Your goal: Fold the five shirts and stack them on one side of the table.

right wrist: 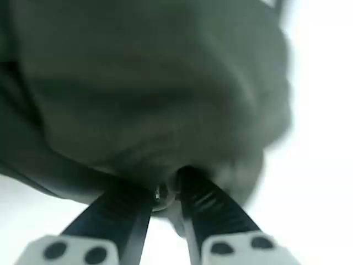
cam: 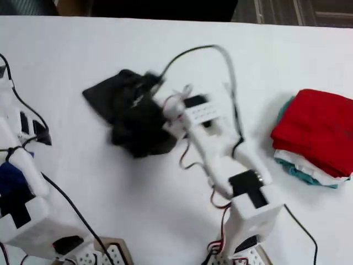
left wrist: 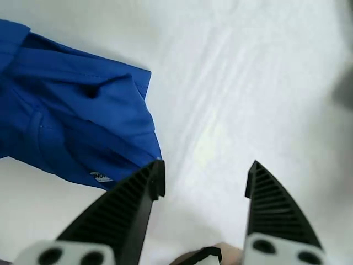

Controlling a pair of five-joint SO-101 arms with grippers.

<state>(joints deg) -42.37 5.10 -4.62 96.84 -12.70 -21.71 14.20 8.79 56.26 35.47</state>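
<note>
A crumpled black cloth shirt [cam: 129, 116] lies bunched near the middle of the white bench [cam: 138, 204], a little toward the left arm's side; the right arm stretches from the near edge up to it; the right pincer [right wrist: 167, 190] is clamped on a fold of the dark fabric, its two black fingers drawn almost together with the cloth pinched between their tips; beyond the fingers the shirt swells up in a rounded heap. A black cable [cam: 220, 52] loops over the bench above that arm.

At the edge of the bench on the right arm's side sits a stack of folded shirts; a red folded cloth shirt [cam: 317, 130] is on top, with a white layer [cam: 292, 159] and a teal layer [cam: 300, 174] showing at the edges beneath it; how many garments are in the stack I cannot tell; it lies well apart from the black shirt.

The left arm stands at the opposite edge; the left pincer [left wrist: 205, 179] hangs with its fingers apart, holding nothing, above bare bench; a rumpled blue cloth shirt [left wrist: 66, 121] lies unfolded on the bench just beside one finger.
</note>
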